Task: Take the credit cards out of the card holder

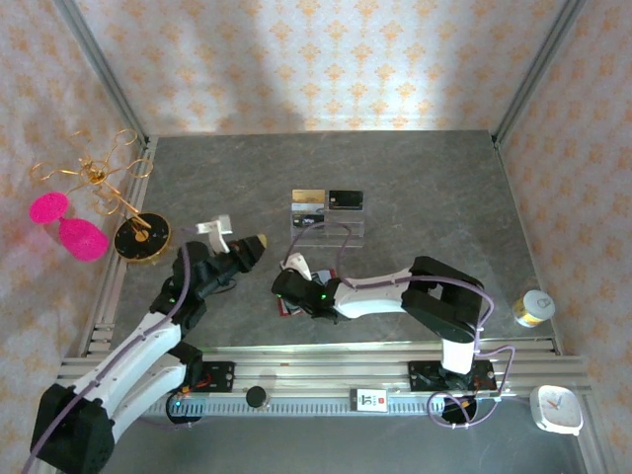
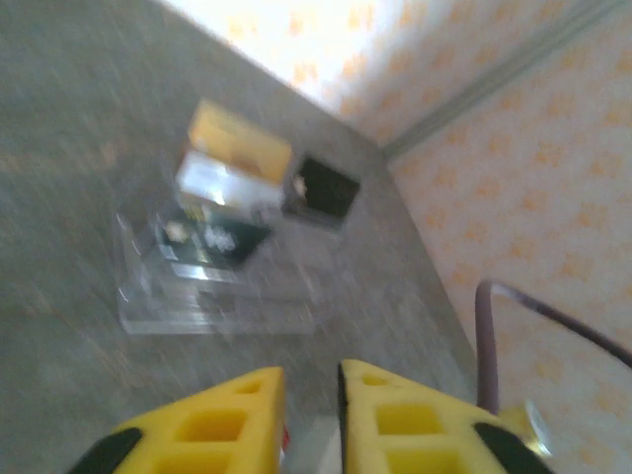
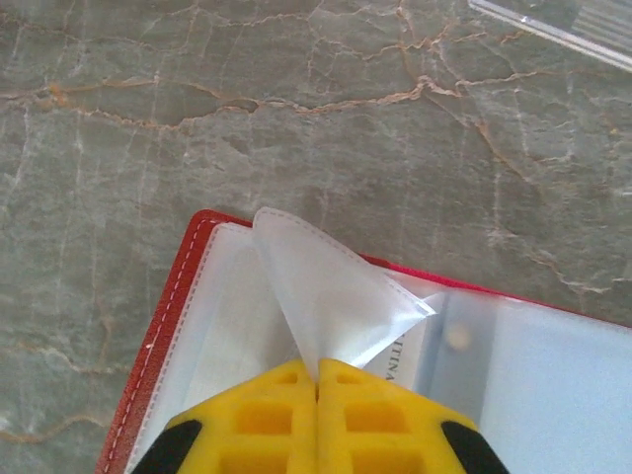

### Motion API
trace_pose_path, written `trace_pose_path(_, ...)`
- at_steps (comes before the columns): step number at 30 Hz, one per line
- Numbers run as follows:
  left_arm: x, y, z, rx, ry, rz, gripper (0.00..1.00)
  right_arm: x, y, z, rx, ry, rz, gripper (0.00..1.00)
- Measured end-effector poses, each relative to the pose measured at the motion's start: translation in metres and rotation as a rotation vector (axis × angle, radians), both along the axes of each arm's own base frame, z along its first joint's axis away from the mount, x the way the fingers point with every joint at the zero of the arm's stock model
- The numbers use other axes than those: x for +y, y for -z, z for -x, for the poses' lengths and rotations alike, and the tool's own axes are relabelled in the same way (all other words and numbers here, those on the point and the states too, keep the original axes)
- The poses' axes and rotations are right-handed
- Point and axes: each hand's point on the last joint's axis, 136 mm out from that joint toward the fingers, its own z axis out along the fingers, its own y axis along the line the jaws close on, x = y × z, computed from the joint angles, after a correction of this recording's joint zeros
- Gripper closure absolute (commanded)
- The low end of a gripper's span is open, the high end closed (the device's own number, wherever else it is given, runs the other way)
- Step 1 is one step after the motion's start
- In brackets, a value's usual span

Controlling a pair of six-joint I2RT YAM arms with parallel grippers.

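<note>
Right now, your right gripper [image 3: 317, 379] is pinching shut on a clear sleeve [image 3: 336, 296] of the open red card holder [image 3: 158, 336], which is lying on the table [image 3: 296, 118] just in front of the acrylic stand [image 1: 331, 232]. Your left gripper [image 2: 311, 385] is hovering above the table, fingers almost together. They are not gripping anything.

The card holder [image 3: 156, 336] runs off the bottom edge; the acrylic stand [image 2: 197, 296] is blurred.
</note>
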Motion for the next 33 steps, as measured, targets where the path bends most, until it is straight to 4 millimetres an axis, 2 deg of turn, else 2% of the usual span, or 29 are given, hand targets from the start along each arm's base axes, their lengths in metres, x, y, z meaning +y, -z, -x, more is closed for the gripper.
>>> trace_pose_path(1, -0.010, 0.009, 0.005, 0.023, 0.035, -0.013, 0.99, -0.003, -0.001, 0.002, 0.005, 0.009, -0.020, 1.00)
trace_pose_path(4, -0.028, 0.043, 0.016, 0.115, 0.094, -0.057, 1.00, -0.011, -0.005, 0.008, 0.022, 0.029, -0.080, 1.00)
trace_pose_path(9, -0.030, 0.091, 0.027, 0.241, 0.109, -0.120, 1.00, -0.012, -0.016, 0.009, 0.024, 0.055, -0.159, 1.00)
trace_pose_path(12, -0.040, 0.106, 0.036, 0.281, 0.152, -0.149, 1.00, -0.009, -0.023, 0.008, 0.023, 0.061, -0.200, 1.00)
trace_pose_path(13, -0.044, 0.111, 0.038, 0.294, 0.163, -0.160, 1.00, -0.008, -0.025, 0.008, 0.022, 0.062, -0.211, 0.96)
trace_pose_path(16, -0.047, 0.129, 0.044, 0.342, 0.179, -0.193, 1.00, -0.010, -0.029, 0.008, 0.019, 0.069, -0.234, 0.75)
trace_pose_path(18, -0.046, 0.139, 0.045, 0.374, 0.179, -0.214, 1.00, -0.014, -0.031, 0.009, 0.015, 0.081, -0.247, 0.65)
trace_pose_path(21, -0.052, 0.145, 0.046, 0.396, 0.197, -0.231, 1.00, -0.026, -0.041, 0.010, -0.001, 0.109, -0.275, 0.57)
trace_pose_path(28, -0.099, 0.124, 0.041, 0.344, 0.304, -0.228, 1.00, -0.057, -0.078, 0.010, -0.057, 0.190, -0.375, 0.60)
trace_pose_path(30, -0.114, 0.128, 0.040, 0.356, 0.345, -0.238, 1.00, -0.067, -0.080, 0.011, -0.063, 0.212, -0.380, 0.61)
trace_pose_path(33, -0.122, 0.144, 0.039, 0.397, 0.375, -0.268, 1.00, -0.078, -0.078, 0.013, -0.061, 0.232, -0.370, 0.62)
